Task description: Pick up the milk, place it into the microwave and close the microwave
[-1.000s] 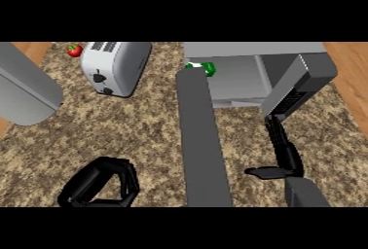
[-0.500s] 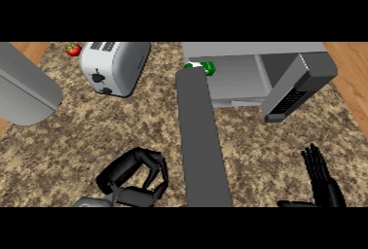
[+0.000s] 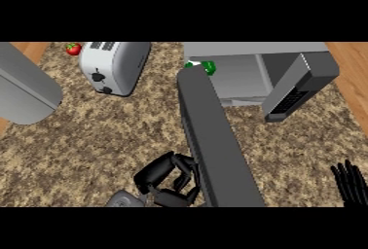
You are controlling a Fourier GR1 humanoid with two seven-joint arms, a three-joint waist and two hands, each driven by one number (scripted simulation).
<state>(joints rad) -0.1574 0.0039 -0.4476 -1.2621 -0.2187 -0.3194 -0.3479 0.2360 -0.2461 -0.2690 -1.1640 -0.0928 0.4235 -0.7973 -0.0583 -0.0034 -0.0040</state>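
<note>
While my left hand (image 3: 164, 178) curls its fingers empty beside the door (image 3: 215, 141), my right hand (image 3: 350, 182) rests open at the edge; milk (image 3: 208, 66) half hidden.

Speckled brown counter (image 3: 86, 136), silver toaster (image 3: 115, 65), red strawberry (image 3: 72, 48), seemingly green-and-white milk (image 3: 206, 66), grey microwave (image 3: 251, 49)

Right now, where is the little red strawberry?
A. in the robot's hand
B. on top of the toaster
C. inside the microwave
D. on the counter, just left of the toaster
D: the strawberry lies on the counter right beside the toaster, at its left side.
</note>
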